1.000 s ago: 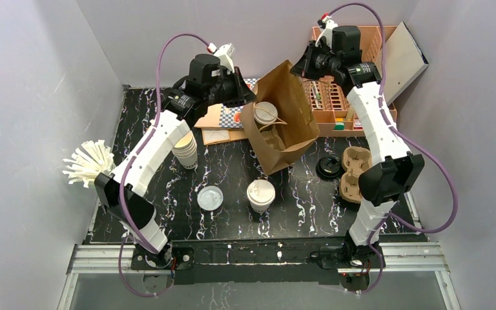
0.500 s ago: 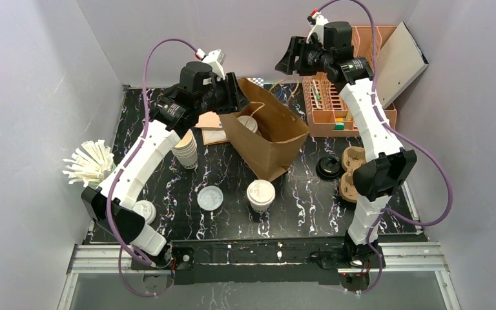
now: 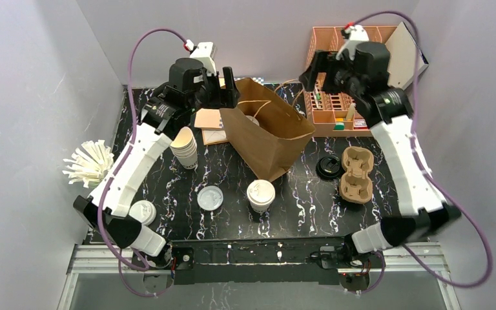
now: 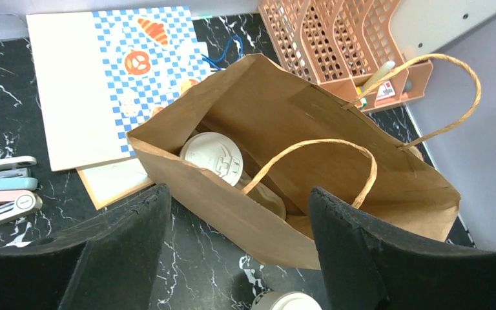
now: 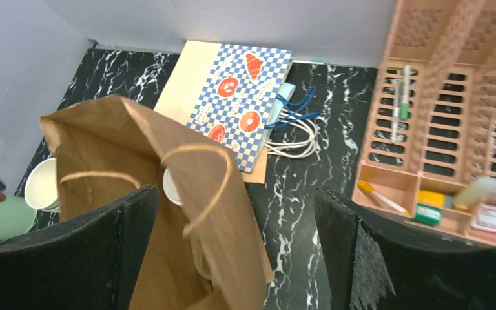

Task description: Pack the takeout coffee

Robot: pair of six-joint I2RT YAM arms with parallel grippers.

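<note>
A brown paper bag [image 3: 268, 132] stands open on the black marble table [image 3: 297, 200], its twine handles loose. Inside it a takeout coffee cup shows its white lid [image 4: 213, 157] [image 5: 170, 187]. A second capped cup [image 3: 260, 195] stands on the table in front of the bag, and a small stack of white lids sits at the left edge beside my left arm. My left gripper [image 3: 223, 89] [image 4: 239, 194] hovers open over the bag's left rim, holding nothing. My right gripper [image 3: 316, 74] [image 5: 236, 192] hangs open above and to the right of the bag, also with nothing in it.
A stack of lidless cups [image 3: 185, 147] stands left of the bag, and a clear lid [image 3: 210, 197] lies near the front. Right of the bag are a black lid [image 3: 329, 166] and a pulp cup carrier [image 3: 355, 174]. An orange organizer [image 3: 336, 106] fills the back right; checkered paper [image 4: 148, 58] lies behind.
Both grippers have opened and let go of the bag. The bag has come down from a tilt and stands on the table. The right gripper has drawn away to the right, the left slightly to the left.
</note>
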